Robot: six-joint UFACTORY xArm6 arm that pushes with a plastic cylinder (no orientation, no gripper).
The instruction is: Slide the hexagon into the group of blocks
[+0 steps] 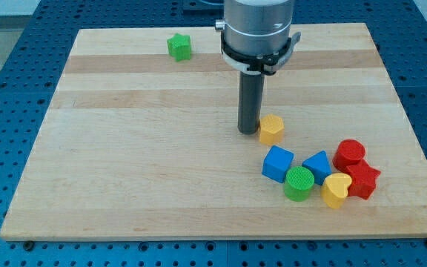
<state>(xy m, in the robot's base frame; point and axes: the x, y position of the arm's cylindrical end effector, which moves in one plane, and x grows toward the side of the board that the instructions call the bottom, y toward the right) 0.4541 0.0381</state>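
The yellow hexagon (271, 128) lies right of the board's middle. My tip (248, 132) rests on the board just to the hexagon's left, touching or almost touching it. The group lies toward the view's bottom right of the hexagon: a blue cube (277, 163), a green cylinder (299, 183), a blue triangular block (318, 166), a yellow heart (336, 190), a red cylinder (349, 154) and a red star (362, 179). The hexagon stands a short gap above the blue cube.
A green star-like block (179, 46) sits alone near the view's top, left of the arm. The wooden board (124, 148) lies on a blue perforated table; its right edge is close to the red blocks.
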